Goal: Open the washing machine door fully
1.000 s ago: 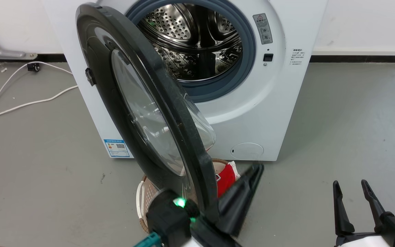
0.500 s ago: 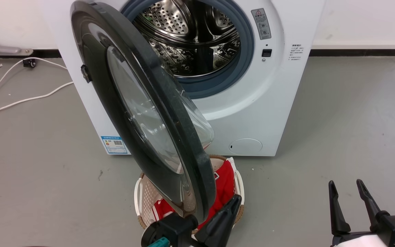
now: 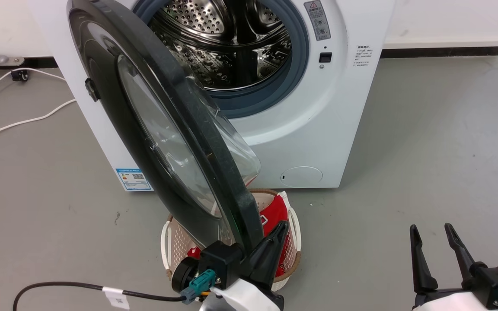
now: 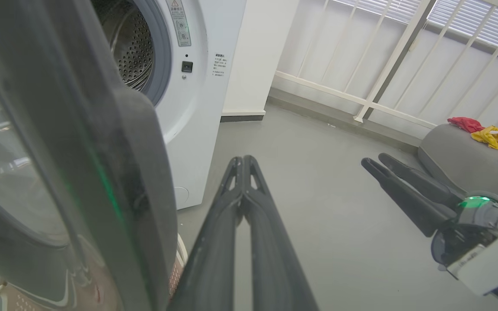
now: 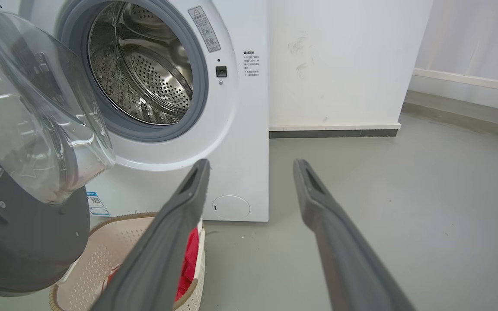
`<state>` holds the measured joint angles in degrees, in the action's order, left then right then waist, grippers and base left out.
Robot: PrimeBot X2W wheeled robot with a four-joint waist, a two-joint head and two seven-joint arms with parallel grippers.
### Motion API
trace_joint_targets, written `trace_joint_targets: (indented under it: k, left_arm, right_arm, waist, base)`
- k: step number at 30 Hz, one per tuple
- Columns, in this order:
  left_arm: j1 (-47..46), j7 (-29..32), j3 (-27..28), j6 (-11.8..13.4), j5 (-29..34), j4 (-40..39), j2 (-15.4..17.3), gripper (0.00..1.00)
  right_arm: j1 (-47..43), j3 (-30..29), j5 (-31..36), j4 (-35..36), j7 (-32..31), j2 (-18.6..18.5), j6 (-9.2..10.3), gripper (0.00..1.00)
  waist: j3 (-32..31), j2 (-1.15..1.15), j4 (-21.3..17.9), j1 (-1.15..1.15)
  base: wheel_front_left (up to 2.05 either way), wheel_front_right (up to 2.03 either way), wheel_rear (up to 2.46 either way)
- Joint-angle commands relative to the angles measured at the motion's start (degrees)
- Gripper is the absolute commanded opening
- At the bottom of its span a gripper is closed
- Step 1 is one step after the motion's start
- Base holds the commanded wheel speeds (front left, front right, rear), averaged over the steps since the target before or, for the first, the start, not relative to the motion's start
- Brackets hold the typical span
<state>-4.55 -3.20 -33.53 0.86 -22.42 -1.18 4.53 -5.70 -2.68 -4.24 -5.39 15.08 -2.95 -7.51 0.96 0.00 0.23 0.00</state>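
washing machine door (image 3: 167, 142) stays half open, needing more swing; left claw (image 4: 242, 162), pressed together, has drawn back beside its rim; right claw (image 3: 430, 229) spread.

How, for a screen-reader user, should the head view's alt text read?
The washing machine door stands partly open, steel drum exposed behind it. The shut left end effector sits beside the door's lower rim, by a beige laundry basket; the right end effector is open.
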Motion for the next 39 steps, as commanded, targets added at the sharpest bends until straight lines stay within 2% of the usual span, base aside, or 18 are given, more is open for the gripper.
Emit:
trace_joint_targets:
  k: [1, 10, 22, 29, 39]
  left_arm:
    - [-0.92, -0.44, 0.18, 0.44, 0.29, 1.17, -0.16, 0.0]
    - [-1.88, -1.22, 1.0, 2.09, 0.45, 4.43, -0.28, 0.0]
    - [-0.72, -1.7, 3.49, 4.96, 0.02, 5.82, 1.22, 0.0]
    - [1.84, -2.21, 4.21, 6.65, -0.02, 4.3, 2.28, 0.0]
    - [6.16, -2.65, 5.42, 10.41, 1.33, -0.43, 4.42, 0.0]
  right_arm:
    - [0.95, 0.08, -0.42, -0.18, 0.11, 0.15, 0.04, 1.0]
    - [1.09, 0.43, -1.13, -0.65, 0.11, 0.15, 0.04, 1.0]
    - [0.85, 0.48, -1.41, -0.99, 0.11, 0.15, 0.04, 1.0]
    - [0.01, 0.53, -1.55, -1.08, 0.11, 0.15, 0.04, 1.0]
    - [-0.51, 0.1, -1.54, -1.17, 0.11, 0.15, 0.04, 1.0]
  waist:
    - [0.1, 0.0, -0.1, 0.0]
    - [0.22, 0.0, -0.12, 0.0]
    - [-0.29, 0.0, 0.69, 0.0]
    - [-0.97, 0.0, 1.2, 0.0]
    - [-1.42, 0.0, 3.35, 0.0]
  base:
    - [0.0, 0.0, 0.0]
    - [0.0, 0.0, 0.0]
    - [0.0, 0.0, 0.0]
    - [0.0, 0.0, 0.0]
    - [0.0, 0.0, 0.0]
